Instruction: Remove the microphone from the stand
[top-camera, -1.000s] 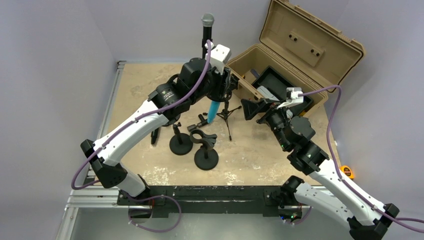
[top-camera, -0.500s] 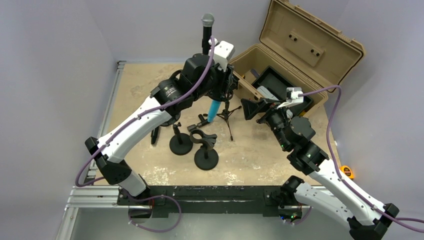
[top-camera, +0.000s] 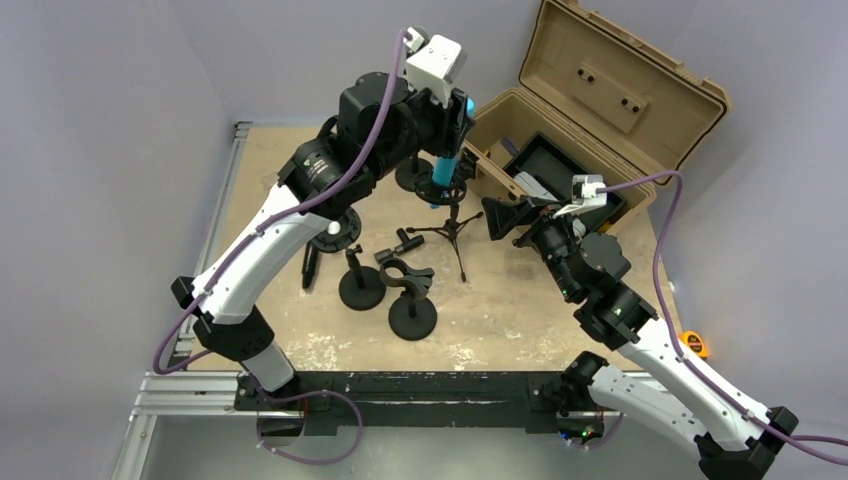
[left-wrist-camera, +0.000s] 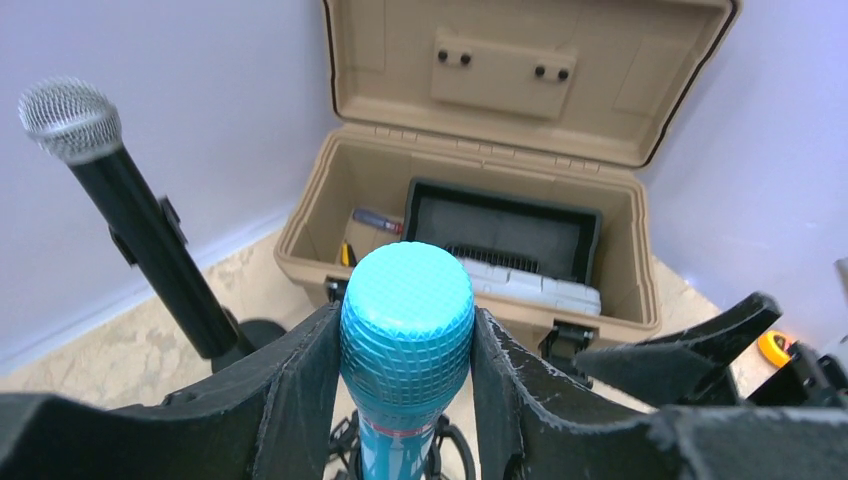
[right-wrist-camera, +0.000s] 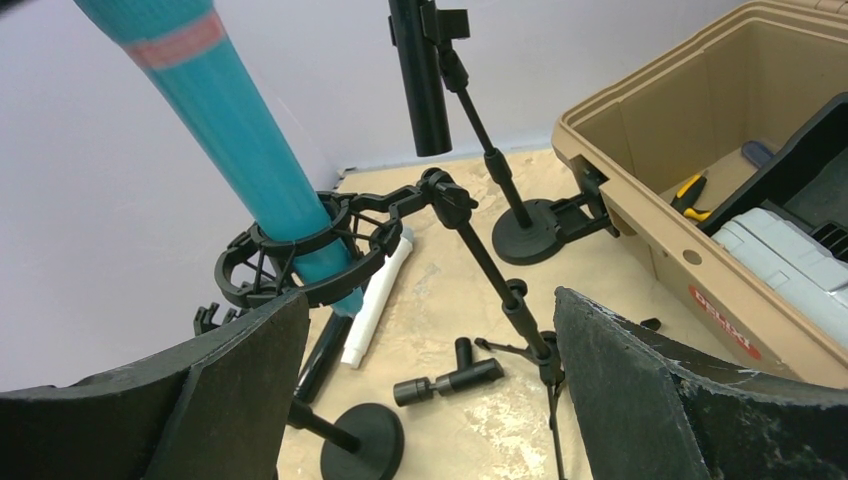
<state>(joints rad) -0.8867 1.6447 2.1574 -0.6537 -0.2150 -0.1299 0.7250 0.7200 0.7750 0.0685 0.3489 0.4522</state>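
- Your left gripper (left-wrist-camera: 407, 345) is clamped on the turquoise microphone (left-wrist-camera: 407, 305) just below its head, at the bottom centre of the left wrist view. One dark finger (left-wrist-camera: 300, 390) presses against each side.
- In the overhead view, your left arm arches high across the upper middle of the frame and holds the microphone at a slight tilt above the table (top-camera: 270, 160).
- In the right wrist view, the microphone's body slants down from the upper left. Its lower end sits inside the black ring mount (right-wrist-camera: 240, 272) at the left centre, so it is not yet out.
- The ring mount tops the tripod stand (right-wrist-camera: 489, 268), whose thin pole runs down toward the lower centre of that view.
- Your right gripper (right-wrist-camera: 425, 330) has its jaws wide apart and holds nothing. Its two fingers fill the lower corners of the right wrist view. In the overhead view it sits right of centre, just beside the tripod stand.
- A black microphone (left-wrist-camera: 70, 118) with a silver grille leans on its own stand at the upper left of the left wrist view.
- A tan case (left-wrist-camera: 480, 190) stands open across the top of that view, lid up, with a black tray inside.
- A round-base stand (top-camera: 361, 288) and a clip stand (top-camera: 412, 318) stand on the table, lower centre of the overhead view.
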